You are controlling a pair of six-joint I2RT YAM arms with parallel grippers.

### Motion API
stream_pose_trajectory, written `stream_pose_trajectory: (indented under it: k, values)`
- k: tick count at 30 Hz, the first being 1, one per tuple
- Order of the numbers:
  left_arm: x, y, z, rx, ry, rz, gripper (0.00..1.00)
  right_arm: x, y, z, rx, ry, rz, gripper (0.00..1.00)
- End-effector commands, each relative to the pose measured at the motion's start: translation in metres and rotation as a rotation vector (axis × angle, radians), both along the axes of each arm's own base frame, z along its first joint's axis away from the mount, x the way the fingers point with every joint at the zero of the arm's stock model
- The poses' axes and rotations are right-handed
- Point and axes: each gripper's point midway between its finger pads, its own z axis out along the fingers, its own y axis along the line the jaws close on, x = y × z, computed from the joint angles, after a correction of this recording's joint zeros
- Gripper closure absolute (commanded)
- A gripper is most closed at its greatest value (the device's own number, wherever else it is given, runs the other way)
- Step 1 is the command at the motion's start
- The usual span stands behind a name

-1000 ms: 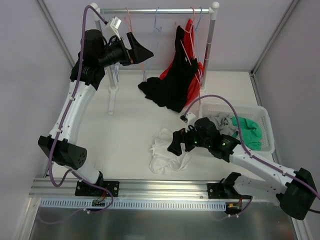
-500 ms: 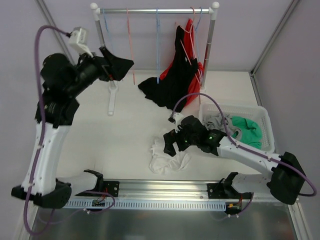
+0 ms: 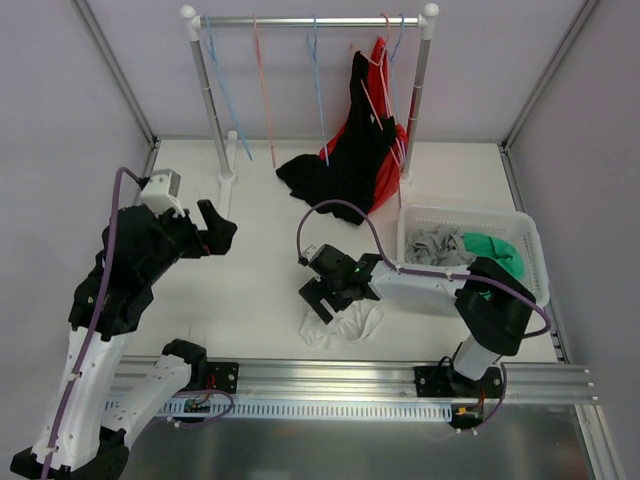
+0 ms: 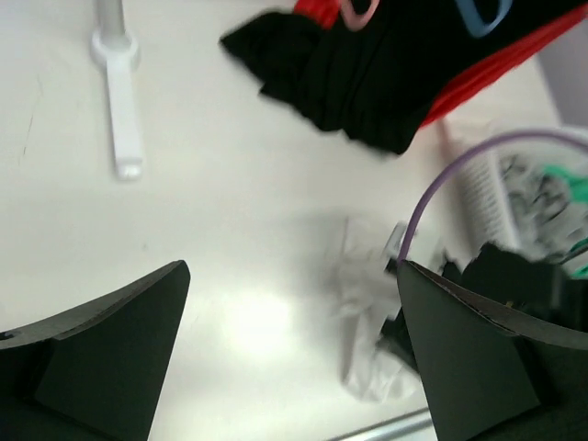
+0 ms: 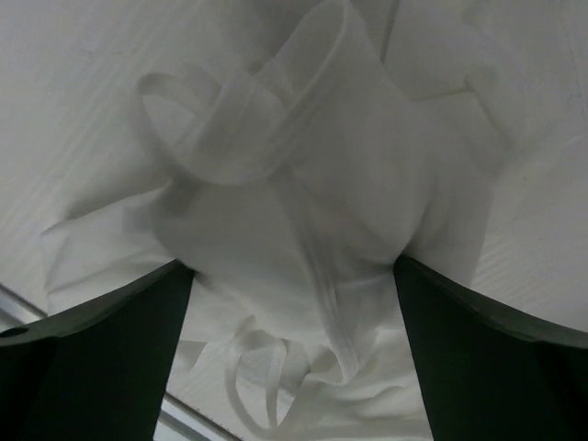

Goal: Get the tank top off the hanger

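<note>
A white tank top lies crumpled on the table near the front rail, off any hanger. My right gripper hangs just above its left part, open; in the right wrist view the fingers straddle a raised fold of the white tank top without closing on it. A black tank top and a red one hang from a pink and a blue hanger at the rail's right end, their hems trailing on the table. My left gripper is open and holds nothing, high over the table's left side.
Three bare hangers, blue, pink and blue, hang on the rack's rail. The rack's left foot rests on the table. A white basket with grey and green clothes stands at the right.
My left arm has swung away from the rack, down and back to the table's near left. The right gripper has come down over the white tank top. Both stayed open.
</note>
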Motion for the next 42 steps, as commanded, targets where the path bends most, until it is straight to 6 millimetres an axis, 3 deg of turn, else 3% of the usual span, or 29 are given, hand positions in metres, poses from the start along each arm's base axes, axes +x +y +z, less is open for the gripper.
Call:
stream_pose_trajectory:
  k: [1, 3, 4, 6, 7, 9, 12, 15, 17, 18, 22, 26, 31, 34, 37, 42]
  values:
    - [-0.023, 0.016, -0.02, 0.083, -0.027, 0.007, 0.01, 0.013, -0.006, -0.009, -0.088, -0.034, -0.009, 0.15]
    - [-0.03, 0.027, -0.042, 0.105, -0.019, 0.05, 0.01, 0.012, -0.003, -0.01, -0.086, -0.031, -0.011, 0.41]
    - [-0.031, 0.033, -0.049, 0.113, -0.014, 0.077, 0.01, 0.015, -0.001, -0.006, -0.067, -0.048, -0.018, 0.63]
    - [-0.035, 0.044, -0.069, 0.113, -0.001, 0.143, 0.01, 0.017, 0.001, 0.002, -0.045, -0.072, -0.021, 0.77]
    - [-0.035, 0.046, -0.075, 0.11, 0.001, 0.159, 0.01, 0.019, 0.004, 0.008, -0.023, -0.088, -0.022, 0.99]
    - [-0.035, 0.051, -0.095, 0.104, 0.021, 0.194, 0.01, 0.024, 0.005, 0.03, 0.029, -0.139, -0.032, 1.0]
    - [-0.035, 0.046, -0.09, 0.095, 0.004, 0.168, 0.01, 0.031, 0.003, 0.074, 0.121, -0.228, -0.045, 1.0]
    - [-0.034, 0.045, -0.092, 0.094, 0.011, 0.166, 0.01, 0.044, -0.014, 0.121, 0.192, -0.292, -0.108, 1.0]
    - [-0.035, 0.043, -0.093, 0.092, 0.016, 0.151, 0.01, 0.053, -0.034, 0.139, 0.191, -0.315, -0.152, 1.0]
    - [-0.035, 0.043, -0.093, 0.092, 0.012, 0.155, 0.01, 0.057, -0.041, 0.162, 0.231, -0.35, -0.174, 1.0]
    - [-0.037, 0.045, -0.09, 0.082, -0.008, 0.161, 0.01, 0.075, -0.093, 0.209, 0.228, -0.424, -0.297, 1.0]
    - [-0.04, 0.045, -0.087, 0.073, -0.028, 0.159, 0.01, 0.09, -0.141, 0.243, 0.212, -0.487, -0.416, 1.0]
    - [-0.04, 0.044, -0.087, 0.07, -0.028, 0.151, 0.01, 0.109, -0.2, 0.242, 0.176, -0.481, -0.604, 1.0]
    - [-0.04, 0.043, -0.087, 0.068, -0.029, 0.146, 0.01, 0.12, -0.221, 0.221, 0.151, -0.447, -0.693, 1.0]
    - [-0.039, 0.041, -0.087, 0.067, -0.029, 0.137, 0.01, 0.132, -0.23, 0.178, 0.145, -0.364, -0.767, 1.0]
    - [-0.04, 0.04, -0.087, 0.065, -0.032, 0.131, 0.01, 0.134, -0.247, 0.099, 0.067, -0.237, -0.889, 1.0]
